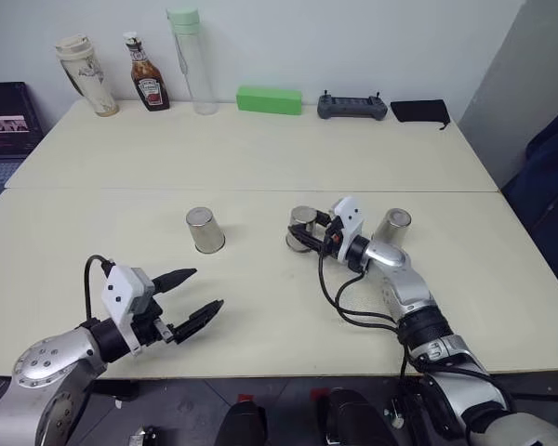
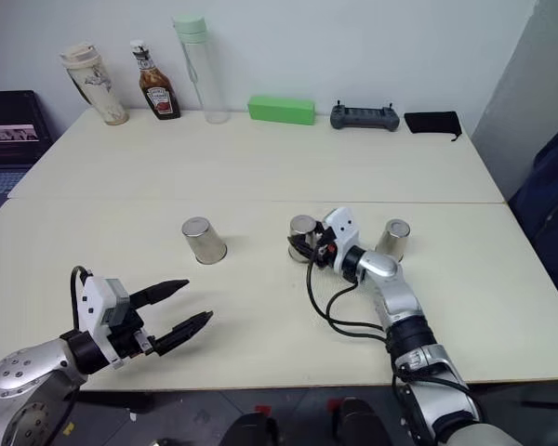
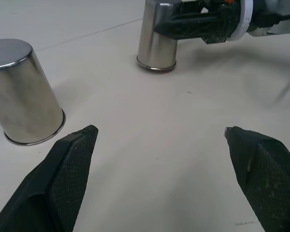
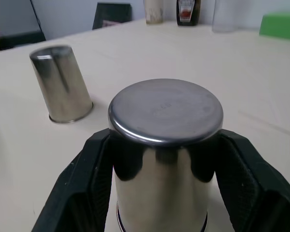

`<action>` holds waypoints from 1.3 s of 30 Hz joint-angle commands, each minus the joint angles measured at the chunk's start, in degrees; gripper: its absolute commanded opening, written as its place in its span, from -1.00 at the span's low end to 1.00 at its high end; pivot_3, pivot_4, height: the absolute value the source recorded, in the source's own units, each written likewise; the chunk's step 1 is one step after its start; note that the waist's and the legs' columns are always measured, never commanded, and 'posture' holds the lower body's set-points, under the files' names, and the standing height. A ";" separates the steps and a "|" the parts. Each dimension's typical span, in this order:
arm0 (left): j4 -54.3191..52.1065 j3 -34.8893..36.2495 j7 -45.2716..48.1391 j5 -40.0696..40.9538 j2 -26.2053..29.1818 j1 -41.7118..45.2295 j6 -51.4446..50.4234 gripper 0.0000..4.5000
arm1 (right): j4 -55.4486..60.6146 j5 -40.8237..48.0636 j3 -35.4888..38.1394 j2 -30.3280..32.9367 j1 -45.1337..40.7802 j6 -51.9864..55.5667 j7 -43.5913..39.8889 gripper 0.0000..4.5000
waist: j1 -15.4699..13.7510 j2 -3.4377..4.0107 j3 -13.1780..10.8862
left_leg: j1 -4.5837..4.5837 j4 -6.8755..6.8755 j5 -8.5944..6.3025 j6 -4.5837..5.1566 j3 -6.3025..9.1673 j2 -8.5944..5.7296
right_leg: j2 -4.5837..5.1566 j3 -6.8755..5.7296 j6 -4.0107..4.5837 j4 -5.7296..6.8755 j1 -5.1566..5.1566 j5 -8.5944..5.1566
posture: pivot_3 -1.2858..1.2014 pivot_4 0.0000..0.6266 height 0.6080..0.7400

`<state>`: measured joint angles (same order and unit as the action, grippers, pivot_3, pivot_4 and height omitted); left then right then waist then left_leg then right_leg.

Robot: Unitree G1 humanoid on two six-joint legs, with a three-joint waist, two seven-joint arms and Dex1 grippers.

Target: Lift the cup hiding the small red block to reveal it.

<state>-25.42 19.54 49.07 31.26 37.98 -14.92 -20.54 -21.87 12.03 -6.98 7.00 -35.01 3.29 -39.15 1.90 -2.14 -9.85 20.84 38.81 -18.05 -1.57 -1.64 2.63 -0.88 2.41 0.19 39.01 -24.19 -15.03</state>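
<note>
Even, bright, diffuse light is seen throughout. Soft shadows are cast beneath the metal cups (image 1: 205, 229). Background items are blurred at twelve o'clock in the right wrist view.

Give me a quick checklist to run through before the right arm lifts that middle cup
1. Right gripper closed on the middle cup, one finger on each side: ok.
2. Middle cup upright, mouth down, not tilted in the grip: ok.
3. Left cup and right cup stand apart from the gripped one, so a straight lift should miss them: ok.
4. Left gripper open, holding nothing, well short of the cups: ok.
5. Small red block under this cup: cannot tell, the cup hides what is under it.
6. Cable looping off the right wrist hangs above the table and touches no cup: ok.
</note>
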 commanded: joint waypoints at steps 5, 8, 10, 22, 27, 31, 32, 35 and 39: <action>-1.27 0.41 -0.64 -0.62 0.20 -0.66 1.34 1.00 | 18.98 1.74 3.34 4.12 4.09 14.87 7.12 0.17 | -0.06 0.01 0.00 | 0.01 -0.01 -0.01 -0.01 0.04 -0.02 | 0.05 -0.03 0.00 -0.01 0.01 0.00 | 0.03 -0.52 1.00; -1.03 0.21 -0.26 -0.82 0.45 -0.63 1.60 1.00 | 17.10 0.30 2.67 5.13 5.03 17.42 8.69 0.17 | -0.03 0.02 -0.01 | -0.03 -0.01 0.00 -0.01 0.01 -0.02 | 0.03 -0.02 0.00 -0.01 0.02 0.00 | 0.03 -0.52 1.00; -0.68 0.27 -0.12 -0.86 0.60 -0.20 1.53 1.00 | 15.53 -0.48 3.22 5.09 5.22 17.94 10.18 0.17 | -0.02 0.03 -0.02 | -0.03 -0.01 0.00 0.00 -0.03 -0.02 | 0.02 0.01 0.00 -0.01 0.01 0.00 | 0.03 -0.52 1.00; -0.09 -0.50 0.79 -1.13 0.76 0.73 1.66 1.00 | 17.82 -0.42 3.34 6.56 9.99 18.26 9.38 0.97 | -0.04 0.02 -0.02 | 0.01 -0.01 0.00 0.00 -0.04 -0.03 | -0.01 0.03 -0.01 -0.03 -0.01 -0.01 | 0.03 -0.52 1.00; -0.05 -0.79 0.57 -1.50 1.22 0.67 1.19 1.00 | 29.12 0.26 3.04 11.37 19.38 22.82 7.94 0.97 | -0.05 0.02 -0.01 | 0.01 -0.01 0.00 0.00 -0.03 -0.04 | 0.00 0.03 -0.02 -0.04 0.00 -0.01 | 0.03 -0.52 1.00; 0.08 -1.29 0.12 -2.46 1.72 0.49 1.11 1.00 | 41.37 3.50 4.10 17.38 30.92 22.32 2.63 0.97 | -0.35 0.08 -0.05 | 0.02 -0.06 -0.03 0.03 0.07 -0.05 | 0.00 -0.04 -0.18 -0.06 0.03 -0.16 | 0.03 -0.52 1.00; -0.01 -1.09 -0.18 -1.92 1.65 0.68 0.48 1.00 | 44.15 5.23 4.67 18.61 33.47 22.43 1.02 0.97 | -0.26 0.08 -0.05 | 0.03 -0.06 -0.03 0.03 0.03 -0.04 | 0.00 -0.02 -0.27 -0.06 0.01 -0.21 | 0.03 -0.52 1.00; 0.04 -1.02 -1.61 -1.88 1.74 2.15 -0.88 1.00 | 52.16 10.12 6.01 21.65 40.05 22.14 -3.20 0.97 | 0.14 0.11 -0.08 | -0.03 -0.02 -0.03 0.03 -0.07 0.03 | -0.03 0.03 -0.33 -0.06 0.03 -0.22 | 0.03 -0.52 1.00; -0.07 -1.99 -4.14 -3.52 2.08 4.19 -2.64 1.00 | 57.44 13.55 8.36 22.46 42.36 22.32 -2.91 0.97 | 0.15 0.09 -0.07 | -0.14 -0.01 0.00 0.01 0.00 0.06 | -0.10 0.01 -0.44 -0.01 0.10 -0.16 | 0.03 -0.52 1.00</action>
<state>-24.19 17.55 46.36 28.41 39.25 -11.64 -22.39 31.71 22.99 -0.85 29.14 7.69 26.17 -42.12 2.05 -2.06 -9.92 20.69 38.82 -18.03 -1.55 -1.63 2.68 -0.98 2.42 -0.29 39.01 -24.08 -15.17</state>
